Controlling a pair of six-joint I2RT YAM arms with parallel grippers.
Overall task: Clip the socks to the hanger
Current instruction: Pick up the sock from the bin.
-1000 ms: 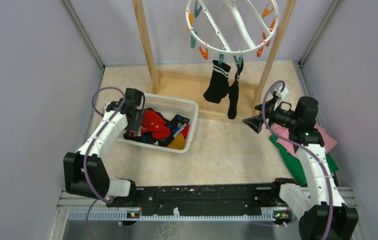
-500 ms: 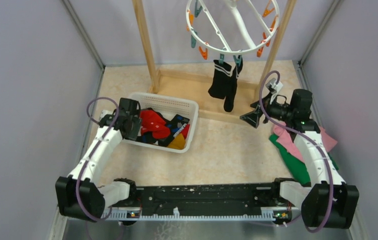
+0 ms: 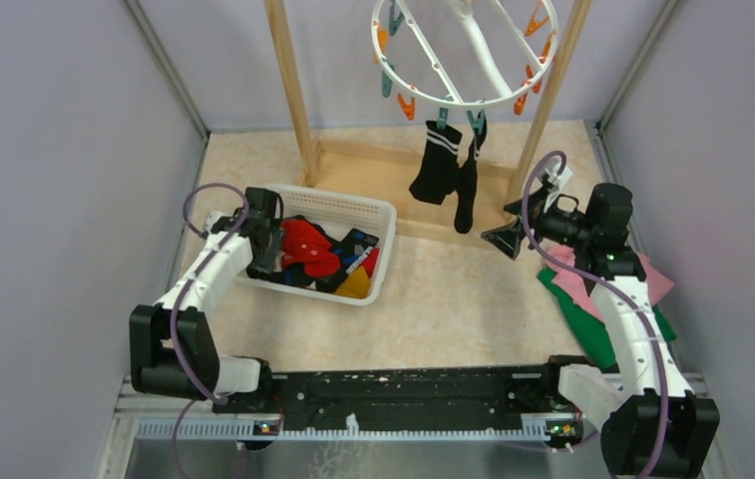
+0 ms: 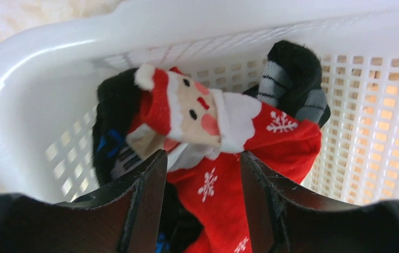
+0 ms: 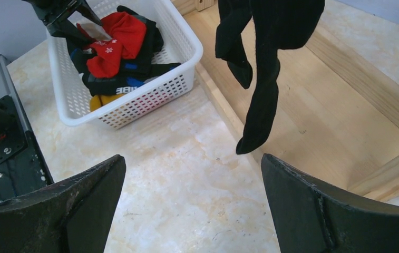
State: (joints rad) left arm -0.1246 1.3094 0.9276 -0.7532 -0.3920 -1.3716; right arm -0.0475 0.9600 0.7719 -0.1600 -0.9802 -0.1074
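Observation:
The white round hanger (image 3: 463, 103) hangs from the wooden rack, with two black socks (image 3: 438, 165) clipped to its front pegs. More socks lie in the white basket (image 3: 378, 215): a red Santa sock (image 4: 223, 184), a black-and-grey striped one (image 4: 292, 79) and a black one with blue marks (image 4: 110, 142). My left gripper (image 4: 202, 154) is open inside the basket, jaws either side of the red sock. My right gripper (image 5: 193, 158) is wide open over the table, just to the right of the hanging black socks (image 5: 263, 105).
The rack's wooden uprights (image 3: 293, 90) and base (image 3: 373, 170) stand behind the basket. Flat pink (image 3: 592, 284) and green (image 3: 587, 329) cloths lie under the right arm. A yellow sock (image 5: 102, 99) sits at the basket's near side. Grey walls close in on both sides.
The left gripper stayed over the red sock, moving only a little. The hanging black socks swung slightly. The right gripper shifted a little.

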